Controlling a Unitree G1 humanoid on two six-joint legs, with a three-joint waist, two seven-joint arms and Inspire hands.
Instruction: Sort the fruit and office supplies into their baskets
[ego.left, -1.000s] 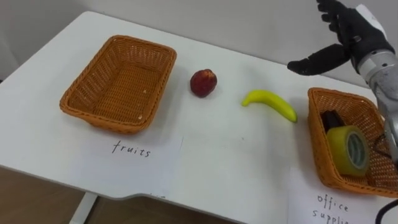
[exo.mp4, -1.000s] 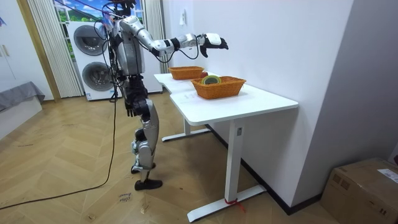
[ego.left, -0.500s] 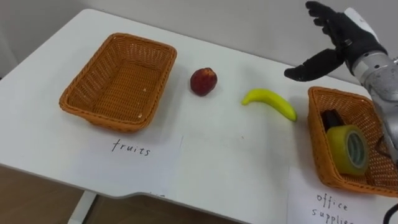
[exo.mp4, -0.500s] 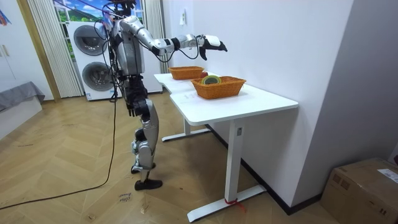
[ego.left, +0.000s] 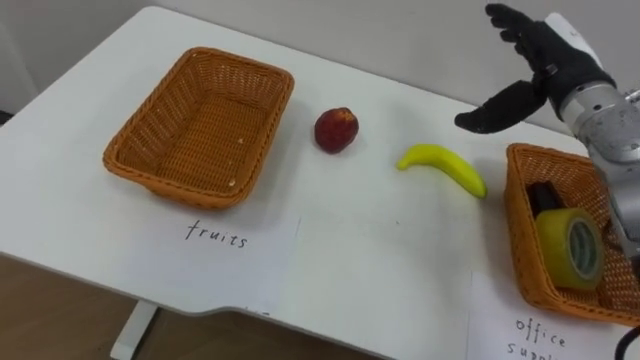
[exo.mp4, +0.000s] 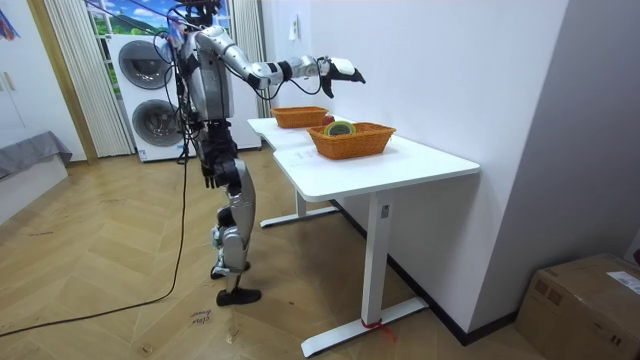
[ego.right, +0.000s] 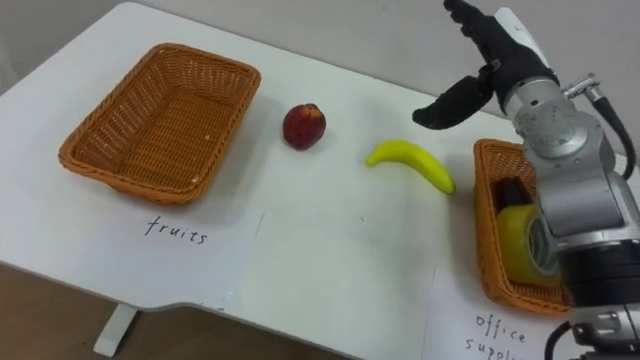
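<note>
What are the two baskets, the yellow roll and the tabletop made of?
The fruits basket and the office supplies basket look like woven wicker or rattan: orange-brown strands, braided rims. The yellow tape roll seems glossy plastic adhesive tape, slightly see-through. The table looks like smooth white laminate, matt; its core cannot be told.

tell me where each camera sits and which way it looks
Left eye view: on the robot's head, looking down at the table; right robot hand raised, open.
Right eye view: just beside it, same look, same hand and forearm.
Room view: out in the room, facing the whole robot at the table.
All share the office basket.
</note>
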